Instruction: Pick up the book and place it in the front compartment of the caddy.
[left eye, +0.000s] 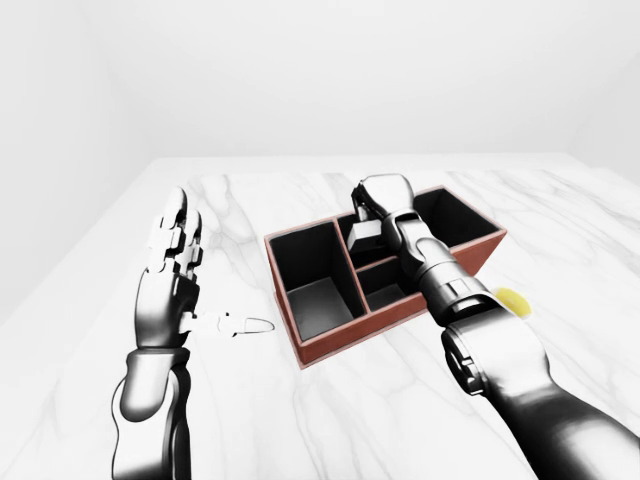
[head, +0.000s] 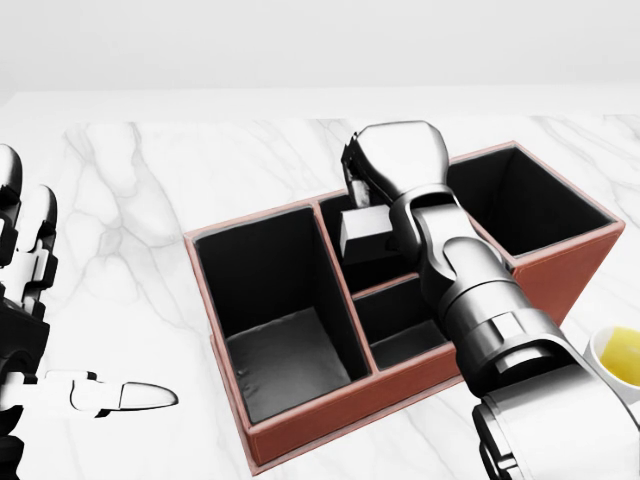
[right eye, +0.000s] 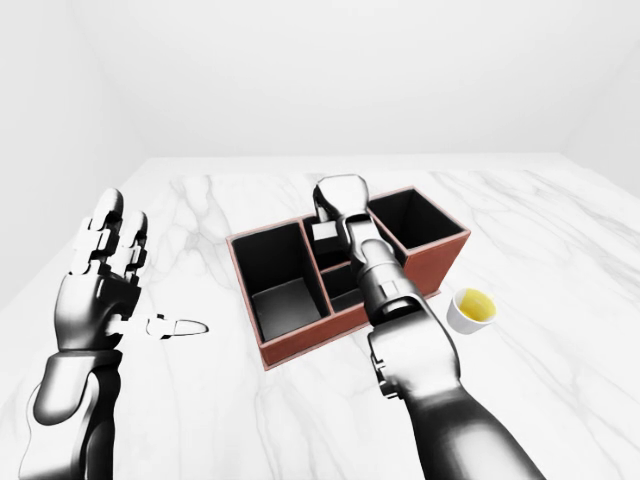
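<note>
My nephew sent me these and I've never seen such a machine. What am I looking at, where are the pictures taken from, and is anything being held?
These are simulator renders of a humanoid robot, seen from three cameras on its own head, looking out over its arms. Two views are its paired eyes; the third is closer.

On a white marble table stands a reddish caddy with dark compartments. Beside it, at the right, sits a small cup with yellow inside.

The right hand reaches over the caddy's middle, fingers closed round a small grey block, apparently the book, held above a middle compartment. The left hand is raised at the left, fingers spread, holding nothing.
</note>
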